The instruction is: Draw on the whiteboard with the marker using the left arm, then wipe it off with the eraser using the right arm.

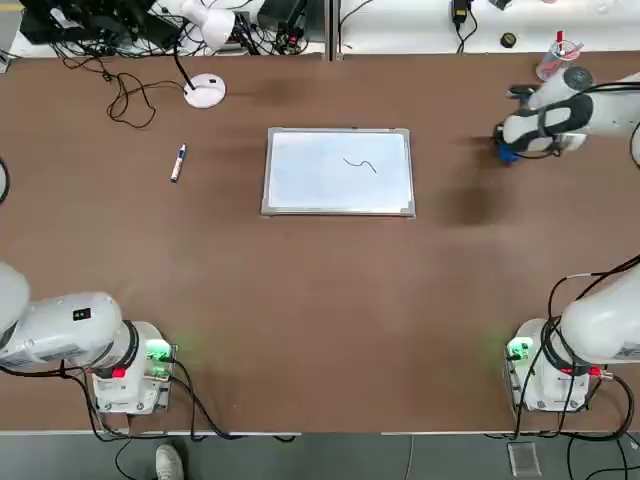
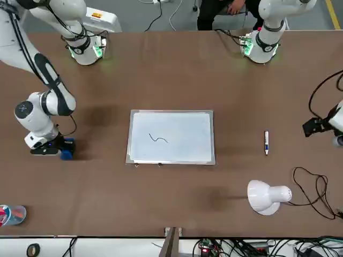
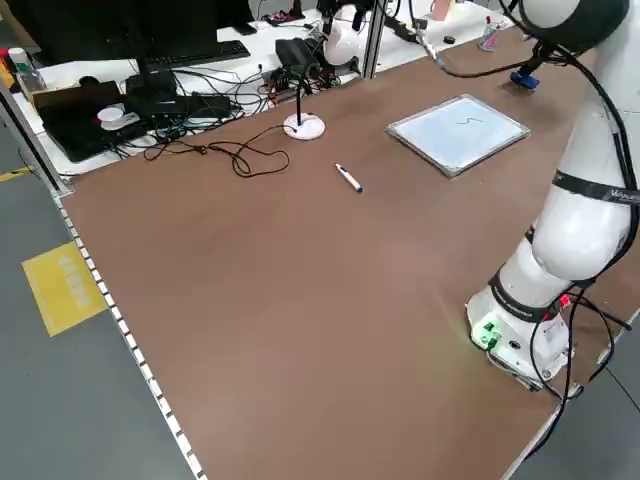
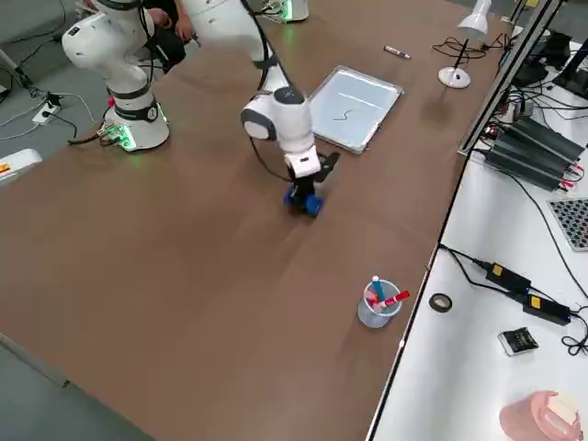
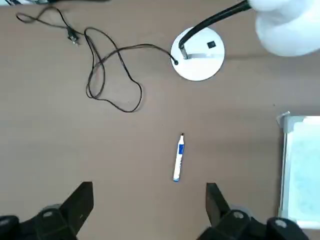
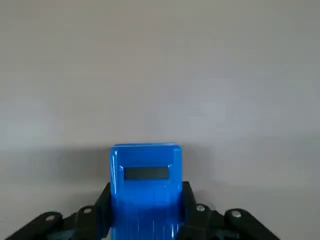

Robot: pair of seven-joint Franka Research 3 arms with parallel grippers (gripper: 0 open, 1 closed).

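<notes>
The whiteboard lies flat at mid-table with a small dark squiggle drawn on it. The marker rests on the table to the board's left; in the left wrist view the marker is well below my left gripper, which hangs open and empty high above it. At the far right of the table my right gripper is shut on the blue eraser, held up above the table. The eraser also shows in the front view and the eraser in the right side view.
A white desk lamp stands behind the marker, with a looped black cable beside it. A clear cup with red items sits near the far right edge. Cables and electronics line the bench behind the table.
</notes>
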